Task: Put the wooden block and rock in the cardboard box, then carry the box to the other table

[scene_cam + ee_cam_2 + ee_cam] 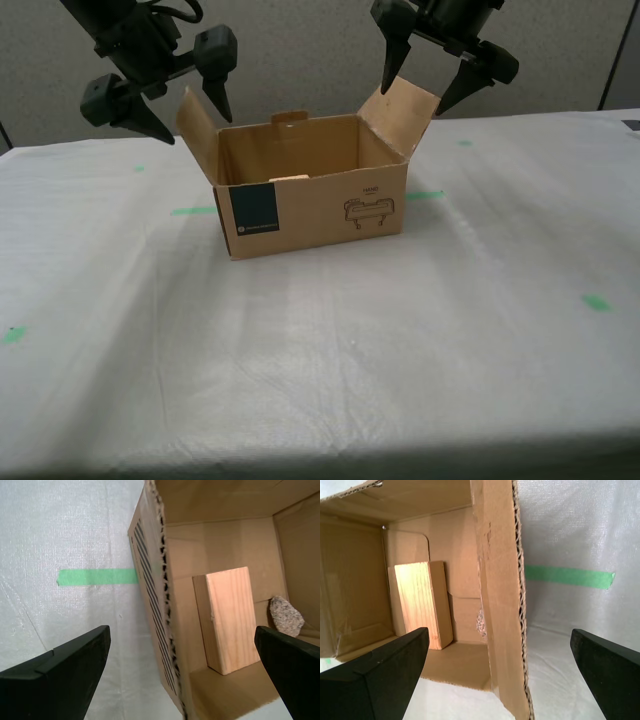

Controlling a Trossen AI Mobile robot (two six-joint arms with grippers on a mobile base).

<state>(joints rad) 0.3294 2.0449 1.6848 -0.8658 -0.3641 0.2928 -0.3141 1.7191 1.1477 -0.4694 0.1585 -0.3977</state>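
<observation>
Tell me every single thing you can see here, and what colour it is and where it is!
Brown corrugated cardboard box: one, brown with a dark navy label, standing open on the table, flaps up.
Pale tan rectangular wooden block: one, light wood colour, inside the box.
Small rough pinkish-beige rock: one, speckled pinkish-beige, inside the box beside the block.
Whitish-grey wrinkled table: one, whitish-grey, under the box.
Green tape marks: several, bright green, scattered on the table around the box.
Grey wall: one, grey, behind the table.
My first gripper: one, black, open, straddling one side wall of the box.
My second gripper: one, black, open, straddling the opposite side wall.
</observation>
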